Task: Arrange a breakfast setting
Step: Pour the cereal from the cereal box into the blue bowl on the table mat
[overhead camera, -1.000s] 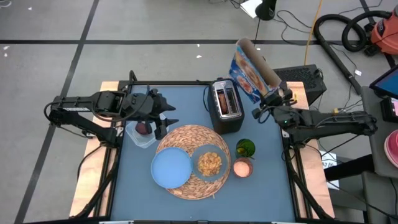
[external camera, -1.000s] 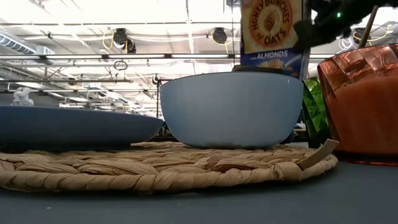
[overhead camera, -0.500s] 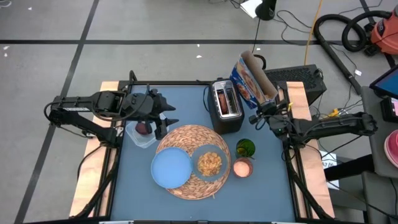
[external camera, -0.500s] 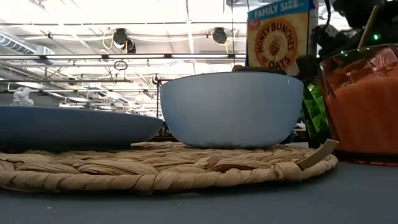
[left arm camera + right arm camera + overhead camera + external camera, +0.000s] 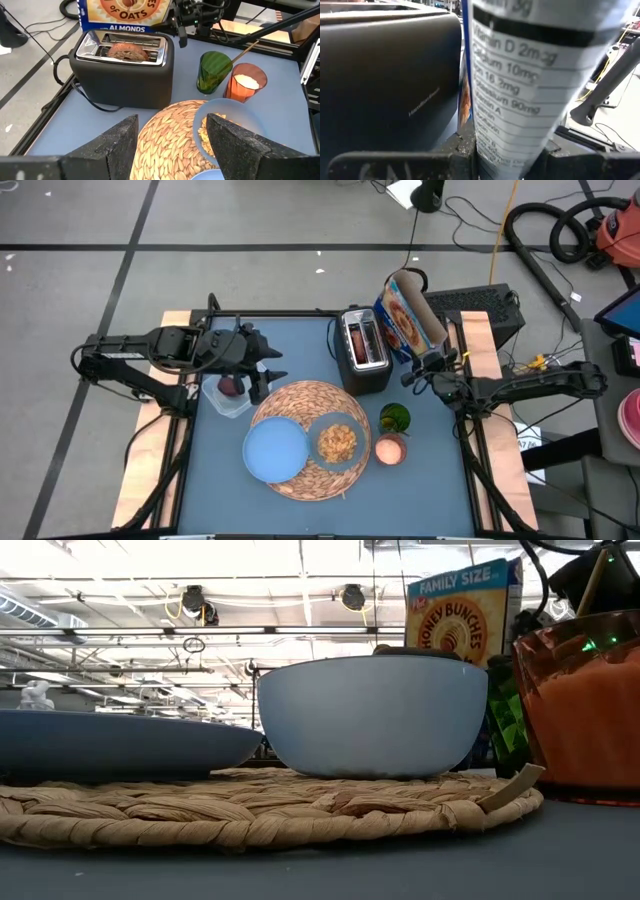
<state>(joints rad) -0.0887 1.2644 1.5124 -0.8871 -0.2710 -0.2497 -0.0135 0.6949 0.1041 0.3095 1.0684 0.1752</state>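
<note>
My right gripper (image 5: 428, 361) is shut on a blue cereal box (image 5: 403, 320) standing just right of the black-and-silver toaster (image 5: 363, 352). A brown bagel (image 5: 127, 50) sits in a toaster slot. The woven straw mat (image 5: 306, 402) carries the light-blue plate (image 5: 274, 451) and the bowl (image 5: 338, 442) of tan cereal. The orange-pink cup (image 5: 390, 448) stands at the mat's right edge. My left gripper (image 5: 264, 372) is open and empty at the mat's far left, beside a clear tub holding a dark-red fruit (image 5: 230, 387). My right gripper pinches the cereal box by its narrow side panel (image 5: 512, 120) between its two fingers, coming level from the table's right side. The box stands nearly upright, its open top up. Whether its bottom rests on the table I cannot tell; the toaster and bowl hide it.
A green cup (image 5: 395, 418) stands between the toaster and the orange-pink cup, close under my right arm. The toaster's cord (image 5: 95, 102) lies on the table by the mat. Bare blue table (image 5: 420, 490) lies at the near right and near left.
My right gripper has come down and a little toward the table's near edge with the cereal box. The box has stayed nearly upright and now stands low beside the toaster. My left arm has kept still.
</note>
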